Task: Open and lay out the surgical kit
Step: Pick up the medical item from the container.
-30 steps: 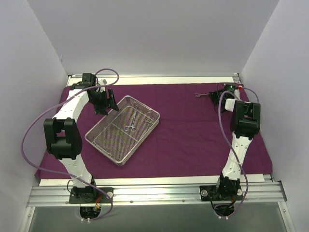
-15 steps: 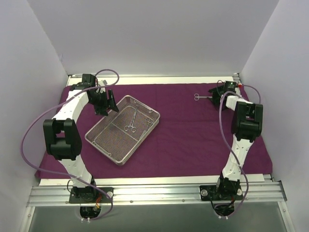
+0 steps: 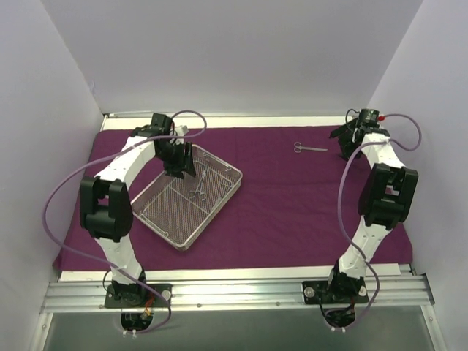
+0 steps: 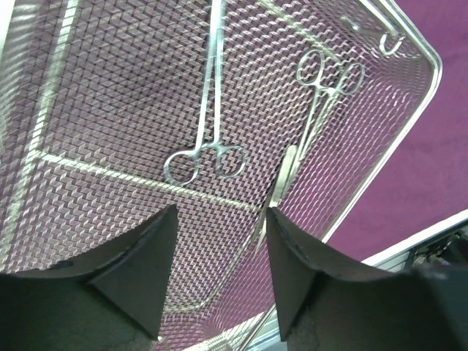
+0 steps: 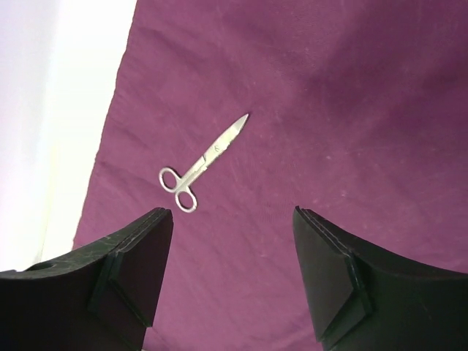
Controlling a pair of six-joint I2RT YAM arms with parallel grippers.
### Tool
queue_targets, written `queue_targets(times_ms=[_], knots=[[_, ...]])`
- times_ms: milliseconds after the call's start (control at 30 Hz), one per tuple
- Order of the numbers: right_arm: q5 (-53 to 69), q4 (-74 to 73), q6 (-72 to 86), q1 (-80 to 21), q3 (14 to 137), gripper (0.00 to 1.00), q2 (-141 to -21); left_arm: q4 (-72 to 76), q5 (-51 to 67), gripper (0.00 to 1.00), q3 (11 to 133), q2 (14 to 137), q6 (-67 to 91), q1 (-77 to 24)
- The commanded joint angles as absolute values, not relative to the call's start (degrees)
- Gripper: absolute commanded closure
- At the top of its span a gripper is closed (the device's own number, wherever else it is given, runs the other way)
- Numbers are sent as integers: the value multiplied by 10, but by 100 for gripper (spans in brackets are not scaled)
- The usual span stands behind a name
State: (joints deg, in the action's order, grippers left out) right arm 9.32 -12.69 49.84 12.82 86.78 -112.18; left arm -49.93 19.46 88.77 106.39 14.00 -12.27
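Cloth (image 3: 292, 212), dark purple, lies spread flat over the table (image 3: 234, 273) from side to side. On its left part sits the wire tray (image 3: 164, 213), turned at an angle to the table's edges.

Over the far half of the tray hangs the left gripper (image 4: 221, 212), fingers pointing down. Its jaws stand partly apart with nothing between them, and they touch neither the mesh nor the tools. Below them on the mesh lies a long clamp (image 4: 212, 95), its ring handles nearest the fingers. Just to the right lies a second clamp (image 4: 325, 99), rings toward the tray's rim. A third slim tool (image 4: 284, 172) lies beside it, too thin to make out well.

Farther right, well apart from the tray, a small pair of scissors (image 5: 205, 161) lies alone on bare cloth near the far edge, blades closed.

At the far right corner the right gripper (image 5: 232, 219) hovers above the cloth. Its jaws are spread wide and empty, near the scissors but clear of them.
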Motion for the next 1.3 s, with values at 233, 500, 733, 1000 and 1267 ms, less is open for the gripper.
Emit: queue_targets(times_ms=[233, 500, 733, 1000, 1267], knots=[[166, -185, 404, 105, 929, 36, -1121, -497, 235, 42, 933, 1110, 119, -175], [185, -213, 392, 105, 919, 37, -1107, -484, 135, 41, 989, 1180, 167, -223], [198, -222, 390, 105, 911, 37, -1086, -473, 78, 41, 998, 1215, 184, -260], [210, -217, 391, 107, 890, 37, -1071, -434, 64, 41, 969, 1203, 177, -294], [226, -200, 405, 96, 878, 37, -1042, -450, 57, 40, 950, 1195, 160, -321]])
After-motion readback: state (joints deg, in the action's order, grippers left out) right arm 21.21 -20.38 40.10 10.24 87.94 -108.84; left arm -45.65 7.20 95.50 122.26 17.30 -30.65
